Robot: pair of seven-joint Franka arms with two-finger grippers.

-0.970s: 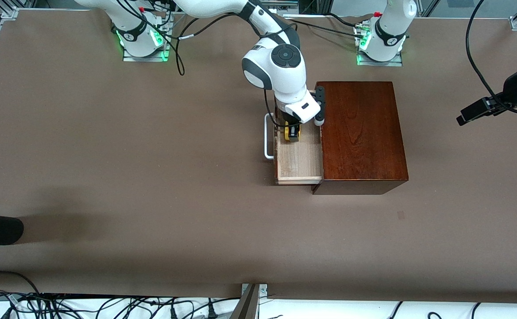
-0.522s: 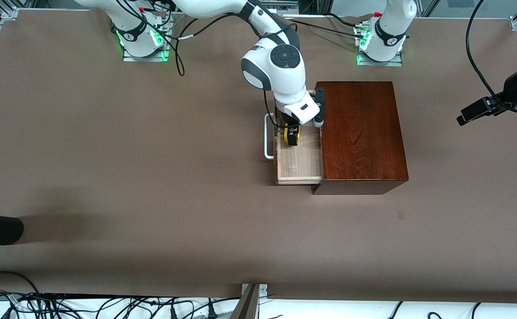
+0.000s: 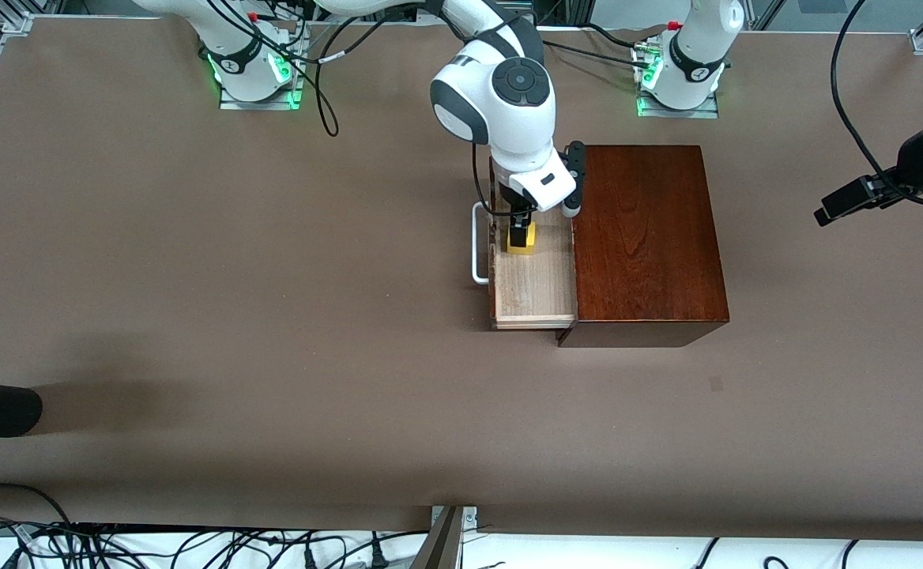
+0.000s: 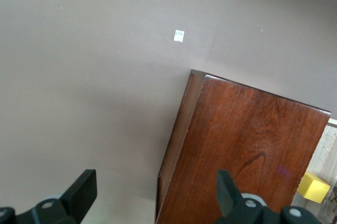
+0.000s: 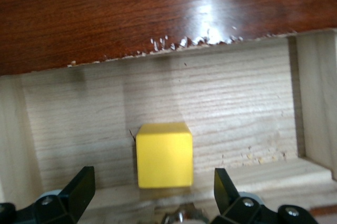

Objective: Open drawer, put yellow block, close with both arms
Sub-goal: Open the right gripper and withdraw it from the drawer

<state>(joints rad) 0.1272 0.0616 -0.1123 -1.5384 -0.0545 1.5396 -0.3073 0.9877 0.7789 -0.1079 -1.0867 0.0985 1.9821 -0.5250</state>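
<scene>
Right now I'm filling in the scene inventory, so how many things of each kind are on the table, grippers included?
Wooden box with open drawer: 1
Yellow block, lying in the drawer: 1
Grippers: 2, right gripper open over the block, left gripper open, waiting off toward the left arm's end
Total: 4

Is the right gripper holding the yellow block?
No, the right gripper is open above the yellow block, which sits free on the drawer floor.
</scene>
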